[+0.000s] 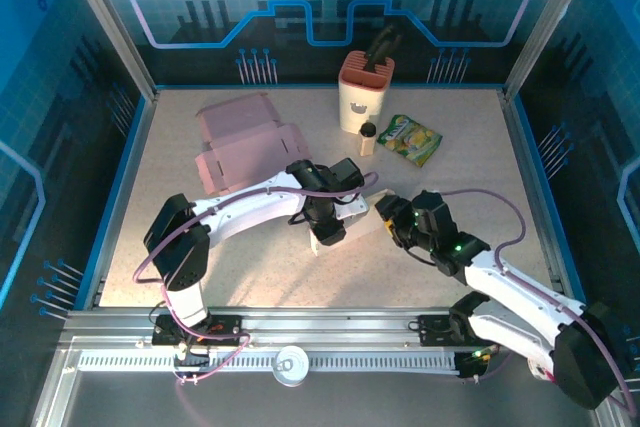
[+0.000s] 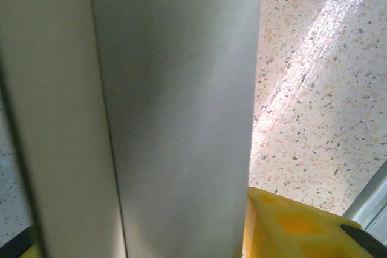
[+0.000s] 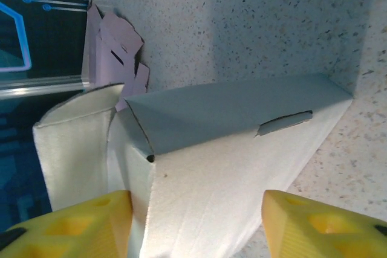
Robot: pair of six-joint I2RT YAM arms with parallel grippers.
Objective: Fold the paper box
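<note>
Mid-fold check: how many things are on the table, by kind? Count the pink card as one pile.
White paper box: 1
Pink card pile: 1
Holder with black tool: 1
Small dark-capped bottle: 1
Green packet: 1
Total: 5

The green packet bears print too small to read.

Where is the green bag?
In the top view the green bag lies on the far part of the table, right of the small bottle and the pink-topped holder.
</note>
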